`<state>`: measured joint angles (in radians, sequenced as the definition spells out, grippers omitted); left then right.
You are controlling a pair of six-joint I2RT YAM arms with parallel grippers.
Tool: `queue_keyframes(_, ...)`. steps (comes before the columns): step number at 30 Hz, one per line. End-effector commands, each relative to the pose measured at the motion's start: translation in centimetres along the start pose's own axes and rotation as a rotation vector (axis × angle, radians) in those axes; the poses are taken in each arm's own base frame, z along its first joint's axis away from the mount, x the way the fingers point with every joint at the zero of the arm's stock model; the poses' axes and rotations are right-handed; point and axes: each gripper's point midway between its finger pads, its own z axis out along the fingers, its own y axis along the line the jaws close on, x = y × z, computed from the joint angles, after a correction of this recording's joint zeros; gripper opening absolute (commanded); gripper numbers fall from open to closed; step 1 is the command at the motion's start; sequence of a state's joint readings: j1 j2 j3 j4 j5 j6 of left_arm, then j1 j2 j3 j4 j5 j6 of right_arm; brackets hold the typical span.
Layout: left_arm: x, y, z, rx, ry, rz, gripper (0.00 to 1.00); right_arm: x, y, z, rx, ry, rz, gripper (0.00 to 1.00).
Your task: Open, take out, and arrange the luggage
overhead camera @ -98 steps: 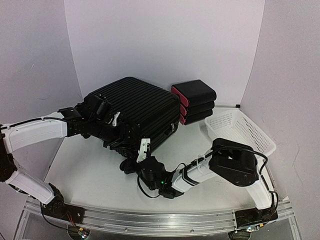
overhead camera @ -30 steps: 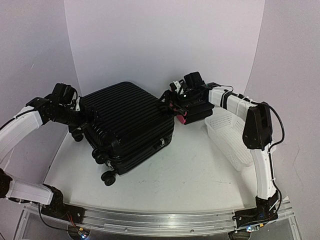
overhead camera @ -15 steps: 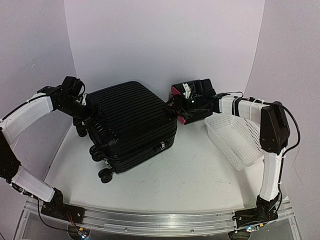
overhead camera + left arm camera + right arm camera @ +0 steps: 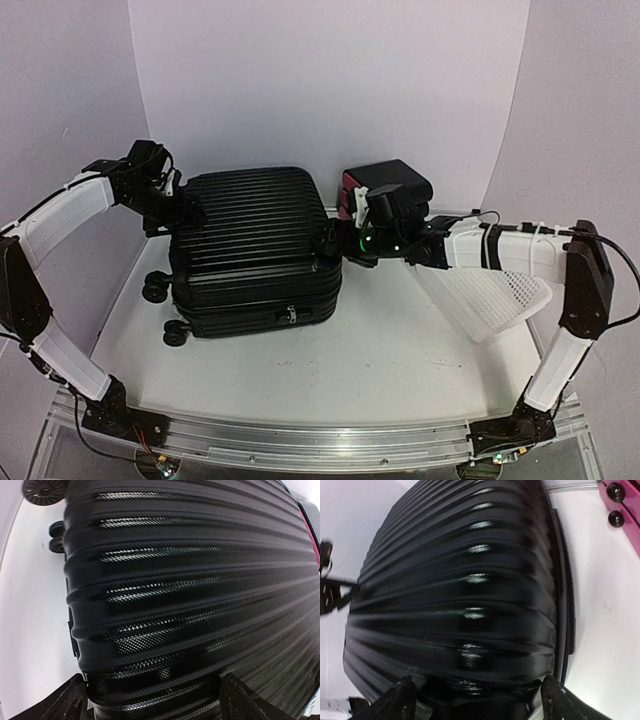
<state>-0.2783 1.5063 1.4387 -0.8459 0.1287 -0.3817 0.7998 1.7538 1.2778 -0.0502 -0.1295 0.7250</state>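
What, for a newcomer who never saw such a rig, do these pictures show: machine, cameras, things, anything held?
The machine is two robot arms bolted at the table's near edge, each ending in a two-finger gripper. The wide picture comes from a fixed camera above and behind them; the close-ups come from wrist cameras, looking past the fingers. On the table lie a closed black suitcase, stacked black boxes with pink fronts, and a tipped white basket. The left gripper is at the suitcase's far left corner, the right gripper at its right side, both open. Nothing is lifted.
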Motion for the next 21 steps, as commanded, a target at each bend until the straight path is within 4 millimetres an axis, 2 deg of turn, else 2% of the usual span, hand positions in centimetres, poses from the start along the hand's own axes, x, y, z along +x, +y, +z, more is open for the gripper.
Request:
queue_keyframes(1,0.8,-4.9,-0.1,0.182,-0.012,0.141,0.92,9.4,2.7,-2.9,-0.021,0.258,-0.226,0.92)
queue_keyframes(3,1.1,-4.8,-1.1,0.185,-0.026,0.148,0.95,9.5,1.9,-4.2,-0.004,0.242,-0.285,0.97)
queue_keyframes(6,2.0,-4.5,-3.0,0.186,-0.044,0.162,0.99,10.1,0.9,-6.4,0.003,0.232,-0.353,0.98)
queue_keyframes(8,2.7,-4.2,-4.4,0.185,-0.051,0.172,0.99,11.5,-0.1,-7.2,0.002,0.246,-0.380,0.98)
queue_keyframes(10,4.0,-3.7,-5.8,0.182,-0.042,0.192,1.00,13.0,0.2,-8.0,-0.040,0.232,-0.407,0.98)
queue_keyframes(14,8.6,-3.7,-7.4,0.273,0.038,0.230,0.99,16.5,1.2,-8.3,-0.095,0.222,-0.455,0.98)
queue_keyframes(16,10.9,-4.0,-7.8,0.342,0.082,0.221,0.99,17.3,1.6,-7.8,-0.123,0.207,-0.421,0.98)
queue_keyframes(18,12.6,-4.0,-7.5,0.376,0.127,0.205,0.99,17.1,1.9,-7.0,-0.132,0.184,-0.383,0.95)
queue_keyframes(21,13.4,-3.0,-7.2,0.338,0.135,0.161,0.99,15.3,2.4,-6.0,-0.095,0.112,-0.336,0.86)
